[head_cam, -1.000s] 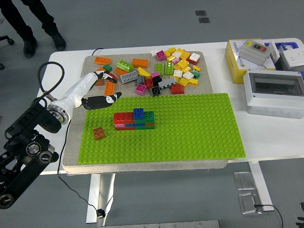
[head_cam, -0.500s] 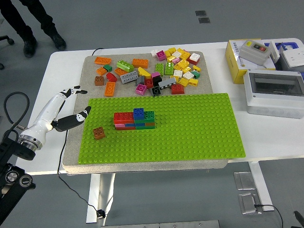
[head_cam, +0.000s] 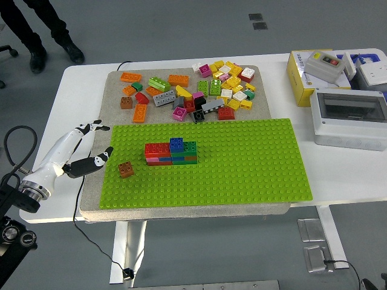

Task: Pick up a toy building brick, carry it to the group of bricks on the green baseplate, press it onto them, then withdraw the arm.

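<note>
Just right of the empty, spread-fingered left hand (head_cam: 77, 152), a small brown brick (head_cam: 126, 170) sits upright, squarish, slightly skewed.

Mat (head_cam: 97, 181) covers left-centre of surface (head_cam: 338, 175). Baseplate (head_cam: 242, 163) lies on mat's near half. Stacked brick group (head_cam: 171, 152) stands on baseplate's left part. Single brick (head_cam: 126, 170) sits alone on baseplate, nearer left edge, just left of and in front of group. Loose brick pile (head_cam: 193, 90) spreads across mat's far half, behind baseplate. Boxes (head_cam: 347, 109) crowd surface's far right corner. Left hand (head_cam: 84, 154) hovers at mat's left edge, left of single brick, apart from it.
</note>
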You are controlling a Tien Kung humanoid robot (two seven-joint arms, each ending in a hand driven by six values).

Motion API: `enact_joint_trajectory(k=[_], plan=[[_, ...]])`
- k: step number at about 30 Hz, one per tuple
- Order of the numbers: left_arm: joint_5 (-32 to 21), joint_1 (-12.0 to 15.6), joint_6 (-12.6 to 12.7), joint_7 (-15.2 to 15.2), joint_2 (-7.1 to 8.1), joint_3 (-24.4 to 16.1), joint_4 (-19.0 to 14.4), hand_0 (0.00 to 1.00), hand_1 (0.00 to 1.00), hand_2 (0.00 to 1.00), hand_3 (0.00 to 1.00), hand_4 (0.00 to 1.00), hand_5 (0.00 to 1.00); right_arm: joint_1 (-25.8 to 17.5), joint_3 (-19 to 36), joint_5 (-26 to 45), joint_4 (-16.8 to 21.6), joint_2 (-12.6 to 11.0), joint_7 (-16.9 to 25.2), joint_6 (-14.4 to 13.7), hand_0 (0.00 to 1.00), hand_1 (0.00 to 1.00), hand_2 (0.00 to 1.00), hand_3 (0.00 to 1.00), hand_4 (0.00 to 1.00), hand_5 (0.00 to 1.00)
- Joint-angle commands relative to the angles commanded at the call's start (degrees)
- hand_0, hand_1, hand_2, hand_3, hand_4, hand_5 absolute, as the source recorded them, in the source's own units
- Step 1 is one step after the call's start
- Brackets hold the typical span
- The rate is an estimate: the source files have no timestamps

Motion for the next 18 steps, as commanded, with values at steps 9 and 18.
enact_joint_trajectory(k=[9, 18], plan=[[1.1, 0.0, -2.5, -0.4, -0.52, 0.2, 1.4, 0.944, 0.935, 0.921, 0.767, 0.665, 0.355, 0.3, 4.7, -3.6, 0.0, 0.0, -7.6, 4.6, 0.725, 0.686, 0.697, 0.732, 0.615, 0.953], [2.1, -0.9, -3.1, 0.3, -1.31, 0.7, 2.1, 0.942, 0.934, 0.923, 0.768, 0.662, 0.35, 0.2, 6.3, -5.0, 0.0, 0.1, -9.8, 5.1, 0.745, 0.72, 0.786, 0.854, 0.651, 0.998]])
